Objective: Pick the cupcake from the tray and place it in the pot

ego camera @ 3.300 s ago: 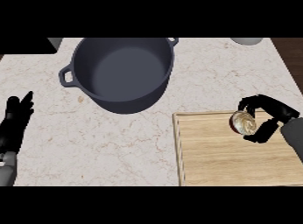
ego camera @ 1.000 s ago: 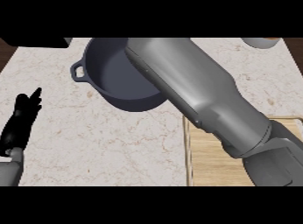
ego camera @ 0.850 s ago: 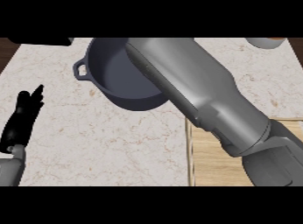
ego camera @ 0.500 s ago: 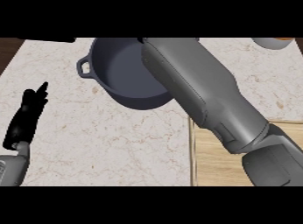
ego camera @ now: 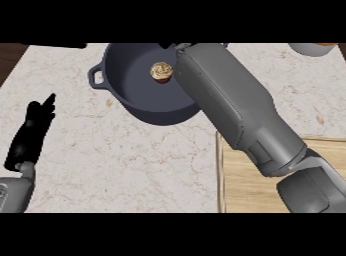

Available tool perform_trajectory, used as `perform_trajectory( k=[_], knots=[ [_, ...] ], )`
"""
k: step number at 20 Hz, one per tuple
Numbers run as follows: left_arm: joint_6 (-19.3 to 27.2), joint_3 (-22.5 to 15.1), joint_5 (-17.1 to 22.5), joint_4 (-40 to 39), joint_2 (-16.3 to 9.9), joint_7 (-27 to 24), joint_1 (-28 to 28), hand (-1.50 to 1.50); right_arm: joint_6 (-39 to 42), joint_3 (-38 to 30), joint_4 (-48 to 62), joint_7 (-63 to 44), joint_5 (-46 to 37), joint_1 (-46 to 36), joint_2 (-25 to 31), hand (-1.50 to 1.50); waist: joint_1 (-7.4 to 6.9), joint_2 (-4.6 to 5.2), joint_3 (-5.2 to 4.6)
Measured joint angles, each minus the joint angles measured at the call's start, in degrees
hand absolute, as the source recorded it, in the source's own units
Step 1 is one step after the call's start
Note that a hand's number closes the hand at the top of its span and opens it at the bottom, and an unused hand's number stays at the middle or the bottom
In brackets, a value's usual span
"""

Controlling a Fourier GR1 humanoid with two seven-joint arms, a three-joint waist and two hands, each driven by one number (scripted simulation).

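Marble bench [ego camera: 132, 165] fills the head view, carrying a dark pot [ego camera: 143, 95] and a wooden tray [ego camera: 250, 185]. Inside the pot sits the cupcake [ego camera: 162, 71]. Right hand's fingers: cannot tell, hidden past its forearm. Left hand [ego camera: 30, 132] rests at left, fingers straight.

Light's even & bright on my feed, no glare. Soft shadow under the pot [ego camera: 143, 82], darker inside it. I see no blur, edges undistorted.
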State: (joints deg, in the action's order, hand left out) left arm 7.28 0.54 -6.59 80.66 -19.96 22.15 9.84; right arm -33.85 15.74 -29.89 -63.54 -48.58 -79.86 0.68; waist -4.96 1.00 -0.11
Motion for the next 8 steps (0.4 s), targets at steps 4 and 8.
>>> perform_trajectory(
  k=[4, 8],
  knots=[
    [0.1, 0.5, 0.1, 0.0, -0.3, 0.5, -0.2, 0.00, -10.8, -1.3, -0.2, 1.2, -3.2, 1.2, -0.1, -1.50, 0.90, -0.38, 0.01],
    [0.0, 1.5, 0.3, -0.4, -1.0, 0.7, -0.9, 0.00, -18.7, -2.1, 0.5, 0.0, -7.7, 1.5, -0.1, -1.50, 2.29, -1.08, -0.03]
  ],
)
